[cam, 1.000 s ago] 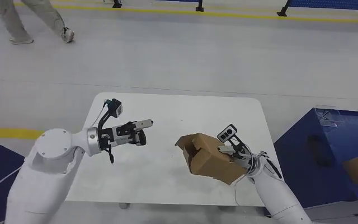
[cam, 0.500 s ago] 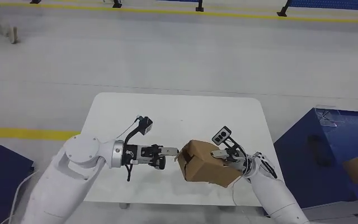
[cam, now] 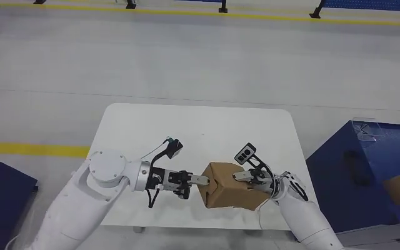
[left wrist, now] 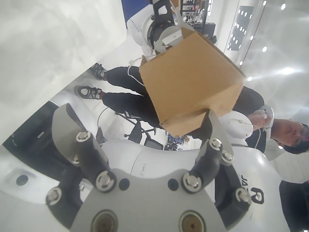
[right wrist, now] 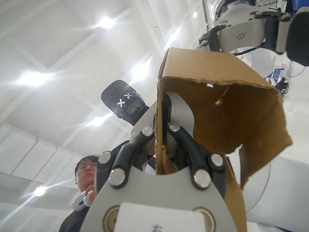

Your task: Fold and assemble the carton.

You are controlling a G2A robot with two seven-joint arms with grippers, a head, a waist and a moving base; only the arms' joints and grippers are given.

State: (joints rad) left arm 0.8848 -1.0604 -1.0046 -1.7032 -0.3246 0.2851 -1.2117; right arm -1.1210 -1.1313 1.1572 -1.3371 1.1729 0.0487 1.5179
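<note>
Over the near edge of the table [cam: 187, 125], on the right arm's side, the carton [cam: 230, 194] is held as a squared-up brown box. The right gripper [right wrist: 161, 129] is clamped on one wall at the open end, one finger inside and one outside. The carton's long axis runs across the table, from arm to arm. The open end points toward the right arm, the folded end toward the left. The left gripper [left wrist: 136, 111], jaws spread and empty, lies just beside the folded end, one finger touching its edge. It appears best placed to press next.
</note>
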